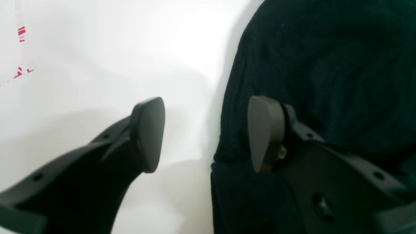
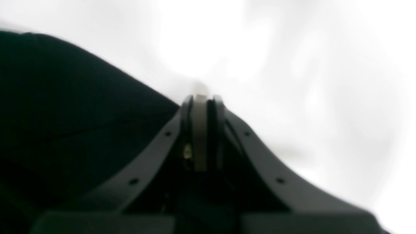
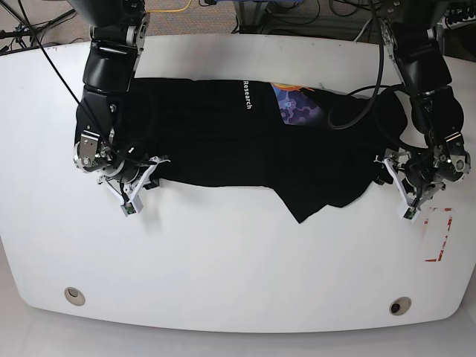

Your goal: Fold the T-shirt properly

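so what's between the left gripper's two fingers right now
In the left wrist view, the left gripper stands open: between the fingers lies bare white table, plus the T-shirt edge beside the far finger.

White table (image 3: 238,260): black T-shirt (image 3: 223,149) spread flat; red tape marks (image 3: 439,238), probably.

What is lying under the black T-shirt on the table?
The T-shirt lies on the white table, which shows all around it. Whatever is under the cloth is covered and cannot be seen.
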{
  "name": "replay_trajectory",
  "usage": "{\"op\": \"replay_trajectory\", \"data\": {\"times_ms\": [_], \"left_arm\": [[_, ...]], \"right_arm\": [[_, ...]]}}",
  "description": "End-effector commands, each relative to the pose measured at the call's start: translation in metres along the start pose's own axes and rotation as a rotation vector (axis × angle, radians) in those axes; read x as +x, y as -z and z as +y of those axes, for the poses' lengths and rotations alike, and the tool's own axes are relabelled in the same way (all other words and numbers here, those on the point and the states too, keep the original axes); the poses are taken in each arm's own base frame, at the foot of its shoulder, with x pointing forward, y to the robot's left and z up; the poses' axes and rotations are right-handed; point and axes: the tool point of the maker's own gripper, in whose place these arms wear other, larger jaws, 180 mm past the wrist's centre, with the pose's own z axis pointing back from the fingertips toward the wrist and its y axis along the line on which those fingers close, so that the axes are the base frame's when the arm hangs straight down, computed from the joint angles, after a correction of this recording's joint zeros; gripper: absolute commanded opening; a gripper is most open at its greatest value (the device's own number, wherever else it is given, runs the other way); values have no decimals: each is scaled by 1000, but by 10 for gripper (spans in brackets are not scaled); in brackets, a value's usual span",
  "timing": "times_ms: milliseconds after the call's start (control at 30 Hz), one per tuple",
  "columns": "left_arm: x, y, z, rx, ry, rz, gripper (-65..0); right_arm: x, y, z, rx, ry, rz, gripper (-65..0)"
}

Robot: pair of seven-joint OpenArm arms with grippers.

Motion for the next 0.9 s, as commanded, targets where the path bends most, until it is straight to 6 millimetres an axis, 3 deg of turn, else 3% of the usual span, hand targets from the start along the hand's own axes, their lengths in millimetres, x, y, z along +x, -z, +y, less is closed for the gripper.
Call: {"op": "replay_trajectory", "data": {"times_ms": [0, 133, 633, 867], "left_arm": [[19, -9, 9, 24, 18, -53, -272], [19, -9, 9, 24, 18, -53, -272], [18, -9, 10, 24, 17, -50, -272], [18, -9, 10, 24, 18, -51, -272]], "right_arm": [[26, -8, -7, -17, -17, -66, -650], [40, -18, -8, -39, -49, -103, -650], [66, -55, -8, -120, -152, -118, -650], [64, -55, -10, -126, -153, -109, -633]]}}
